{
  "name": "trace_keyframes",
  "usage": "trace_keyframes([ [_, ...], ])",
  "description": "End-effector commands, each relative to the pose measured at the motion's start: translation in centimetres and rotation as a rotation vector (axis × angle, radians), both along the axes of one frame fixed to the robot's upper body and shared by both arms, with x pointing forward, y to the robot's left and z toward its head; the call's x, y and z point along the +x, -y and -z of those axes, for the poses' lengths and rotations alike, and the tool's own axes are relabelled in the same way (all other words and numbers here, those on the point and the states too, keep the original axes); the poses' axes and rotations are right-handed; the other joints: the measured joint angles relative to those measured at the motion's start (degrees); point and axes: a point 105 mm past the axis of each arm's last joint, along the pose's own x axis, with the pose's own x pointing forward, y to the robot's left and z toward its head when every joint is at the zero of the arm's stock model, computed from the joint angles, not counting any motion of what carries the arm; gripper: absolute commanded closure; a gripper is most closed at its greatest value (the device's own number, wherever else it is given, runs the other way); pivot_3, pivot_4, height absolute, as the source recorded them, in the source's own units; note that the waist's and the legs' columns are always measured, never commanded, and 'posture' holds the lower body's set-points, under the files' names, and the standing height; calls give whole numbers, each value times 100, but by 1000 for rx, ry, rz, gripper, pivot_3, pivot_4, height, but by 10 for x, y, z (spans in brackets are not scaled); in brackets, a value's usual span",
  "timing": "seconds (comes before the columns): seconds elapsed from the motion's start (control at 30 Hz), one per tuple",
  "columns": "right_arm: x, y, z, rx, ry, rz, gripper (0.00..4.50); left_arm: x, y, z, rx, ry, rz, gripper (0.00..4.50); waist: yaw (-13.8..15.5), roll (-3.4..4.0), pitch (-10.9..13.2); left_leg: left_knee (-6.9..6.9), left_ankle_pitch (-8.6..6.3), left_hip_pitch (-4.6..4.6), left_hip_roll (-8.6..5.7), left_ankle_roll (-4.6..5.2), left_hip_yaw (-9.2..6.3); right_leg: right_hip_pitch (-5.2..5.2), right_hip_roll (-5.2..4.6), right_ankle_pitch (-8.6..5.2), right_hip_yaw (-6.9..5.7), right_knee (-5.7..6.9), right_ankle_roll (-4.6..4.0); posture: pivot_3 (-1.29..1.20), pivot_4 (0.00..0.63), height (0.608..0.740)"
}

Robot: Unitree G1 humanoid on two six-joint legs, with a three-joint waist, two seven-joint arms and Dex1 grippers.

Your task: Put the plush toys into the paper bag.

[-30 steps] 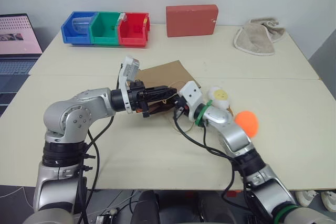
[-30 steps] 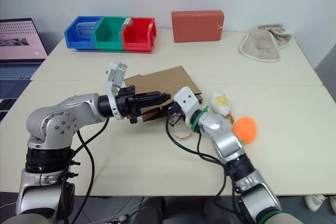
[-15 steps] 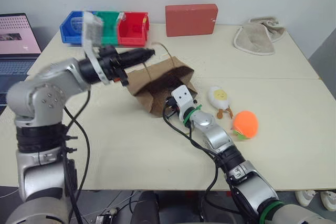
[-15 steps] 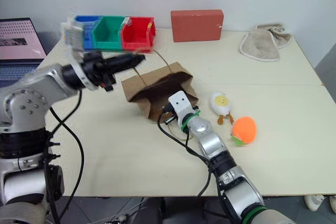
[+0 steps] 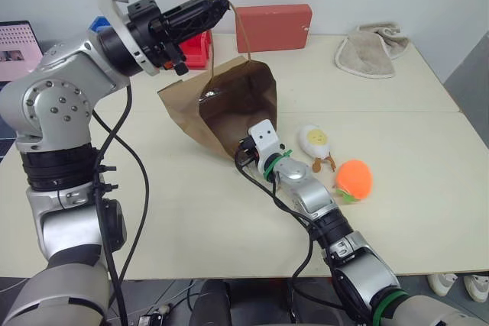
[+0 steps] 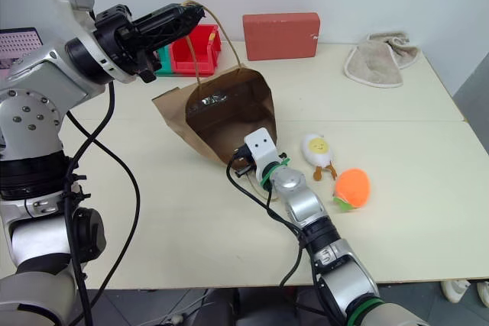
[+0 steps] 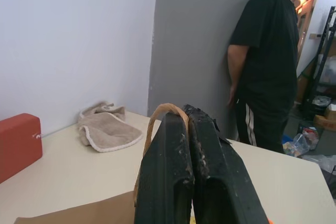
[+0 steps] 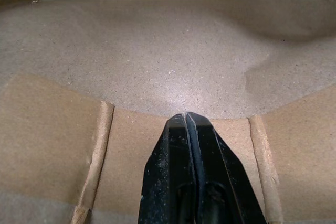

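Note:
The brown paper bag (image 5: 229, 104) lies tilted on the table, its mouth facing me and held wide. My left gripper (image 5: 218, 2) is raised above it, shut on the bag's upper twine handle (image 7: 157, 113). My right gripper (image 5: 243, 150) is shut, reaching into the mouth with its tips on the bag's lower inside wall (image 8: 157, 61); nothing shows between its fingers. To the right of the bag, loose on the table, lie the white egg plush (image 5: 315, 141) and the orange fruit plush (image 5: 355, 179).
A red box (image 5: 271, 27) and a beige towel (image 5: 370, 51) sit at the back of the table. A red bin (image 6: 195, 42) stands behind my left arm, and a laptop (image 5: 19, 51) at far left. A person (image 7: 262, 61) stands beyond the table's right end.
My left gripper has risen with the twine handle, pulling the bag's top side up and its mouth wider. The right gripper stays at the mouth's lower edge.

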Motion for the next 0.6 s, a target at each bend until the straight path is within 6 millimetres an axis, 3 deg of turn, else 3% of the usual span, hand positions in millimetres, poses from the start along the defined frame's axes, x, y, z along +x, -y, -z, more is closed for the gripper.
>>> trace_keyframes([
  [0.03,2,-3,-8,24,2,4,4469,-10,6,4,52,60,25,4500,-2,0,0,-1,0,1,0,0,1,0,0,0,1,0,0,0,150,740],
  [0.27,-8,-11,-33,61,70,-81,4469,-7,8,34,126,25,22,4500,-7,0,0,-1,0,-1,0,0,2,-2,0,0,3,0,0,0,150,740],
  [0.43,-40,-14,-56,66,130,-281,4469,-7,11,53,171,1,33,4500,6,0,0,-1,0,-7,0,0,1,-5,0,0,2,-2,1,0,150,740],
  [0.6,-77,11,-78,12,164,-404,4469,-8,18,67,196,-15,52,4500,38,0,0,1,0,-13,-2,0,0,-5,-2,-1,1,-5,1,0,150,740],
])
